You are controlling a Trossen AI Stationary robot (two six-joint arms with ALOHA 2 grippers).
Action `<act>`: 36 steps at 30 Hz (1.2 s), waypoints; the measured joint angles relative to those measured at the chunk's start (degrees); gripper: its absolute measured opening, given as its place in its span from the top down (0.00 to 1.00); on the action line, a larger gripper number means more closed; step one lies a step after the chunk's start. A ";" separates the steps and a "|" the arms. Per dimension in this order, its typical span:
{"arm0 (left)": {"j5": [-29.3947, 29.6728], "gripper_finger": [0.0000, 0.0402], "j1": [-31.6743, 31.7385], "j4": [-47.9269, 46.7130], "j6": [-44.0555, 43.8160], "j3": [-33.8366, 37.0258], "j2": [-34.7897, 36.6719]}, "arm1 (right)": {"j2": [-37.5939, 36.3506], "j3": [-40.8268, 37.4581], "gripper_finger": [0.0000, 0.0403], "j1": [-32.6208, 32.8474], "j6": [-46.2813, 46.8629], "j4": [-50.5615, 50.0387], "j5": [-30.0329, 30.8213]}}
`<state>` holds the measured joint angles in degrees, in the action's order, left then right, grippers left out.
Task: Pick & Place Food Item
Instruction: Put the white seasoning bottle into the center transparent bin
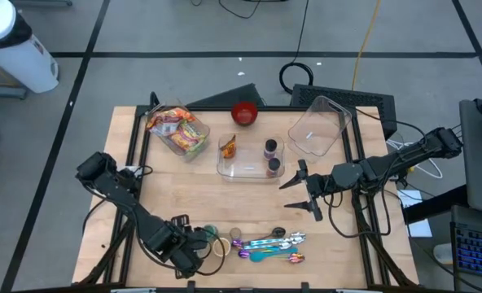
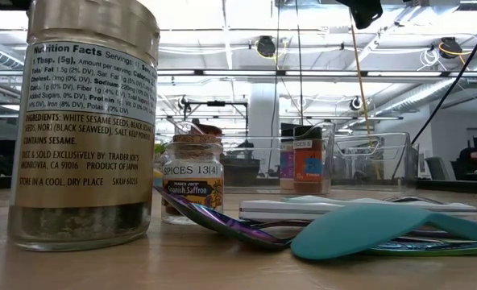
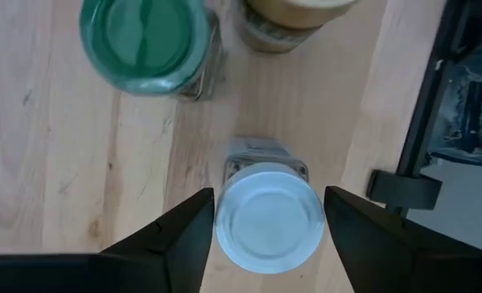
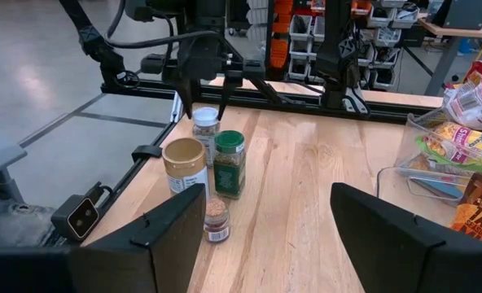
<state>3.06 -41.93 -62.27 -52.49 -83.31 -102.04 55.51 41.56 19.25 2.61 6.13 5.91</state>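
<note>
Several spice jars stand upright near the table's front edge: a white-lidded jar (image 3: 269,216), a green-lidded jar (image 3: 143,41), a tan-lidded jar (image 4: 184,163) and a small cork-topped saffron jar (image 4: 216,218). My left gripper (image 3: 269,244) points straight down over the white-lidded jar, open, with one finger on either side of its lid. In the right wrist view it hangs just above that jar (image 4: 206,122). My right gripper (image 1: 298,197) waits open above the table's right part, pointing toward the left, with nothing between its fingers. My left gripper comes at the white-lidded jar from above, and its two fingers (image 3: 188,236) flank the round lid's rim (image 3: 225,220) closely. Whether they touch the lid I cannot tell. The jar stands upright on the table.
Coloured measuring spoons (image 1: 269,244) lie right of the jars. At the back stand a clear bin of snack bags (image 1: 178,130), a red bowl (image 1: 244,112), a clear tray (image 1: 249,171) holding a snack and two spice jars, and an empty tilted clear bin (image 1: 318,126).
</note>
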 joint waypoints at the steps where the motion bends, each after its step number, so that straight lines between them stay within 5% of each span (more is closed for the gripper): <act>1: 0.00 0.41 0.00 0.03 0.17 0.00 0.00 | 0.00 0.02 0.36 0.00 -0.02 0.00 0.00; 17: 3.44 0.39 -2.16 -0.14 4.37 0.00 0.00 | 0.00 0.04 0.36 0.00 -0.02 -0.37 -0.02; 36: 0.92 0.34 -2.25 2.87 4.68 1.69 0.13 | 0.00 0.04 0.36 0.00 0.00 -0.35 0.00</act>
<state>3.98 -44.18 -59.40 -47.81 -81.62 -101.91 55.51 41.60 19.25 2.61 5.78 5.91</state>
